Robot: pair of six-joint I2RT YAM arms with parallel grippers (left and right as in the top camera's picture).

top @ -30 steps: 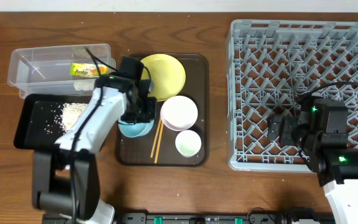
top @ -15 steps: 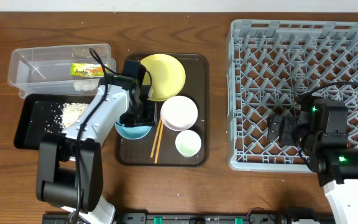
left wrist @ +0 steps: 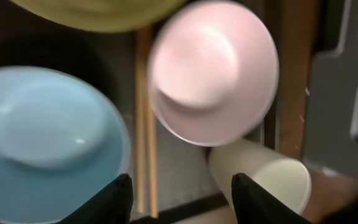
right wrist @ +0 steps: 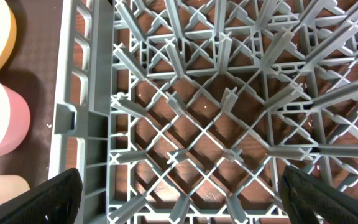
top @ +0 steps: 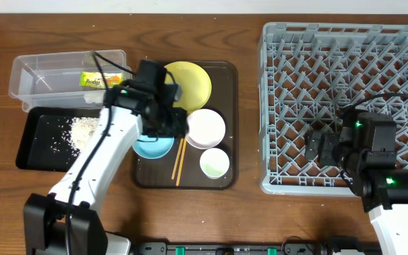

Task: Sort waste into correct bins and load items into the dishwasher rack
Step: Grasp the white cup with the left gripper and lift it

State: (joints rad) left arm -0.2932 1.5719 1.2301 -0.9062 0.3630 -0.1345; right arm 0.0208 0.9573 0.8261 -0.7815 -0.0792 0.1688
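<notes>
We judge loading in hand: left gripper (left wrist: pixel 180 190), jaws spread empty, hovers above chopsticks (left wrist: pixel 145 124) on the serving tray (top: pixel 222 85); next needs a low pinch; right gripper (right wrist: pixel 179 193), jaws spread, over the rack (right wrist: pixel 82 74).

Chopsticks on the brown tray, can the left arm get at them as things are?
Probably yes. The left tool hangs open just above the chopsticks, which lie uncovered. The blue bowl and white bowl crowd them on either side, so it may be a tight pinch.
</notes>
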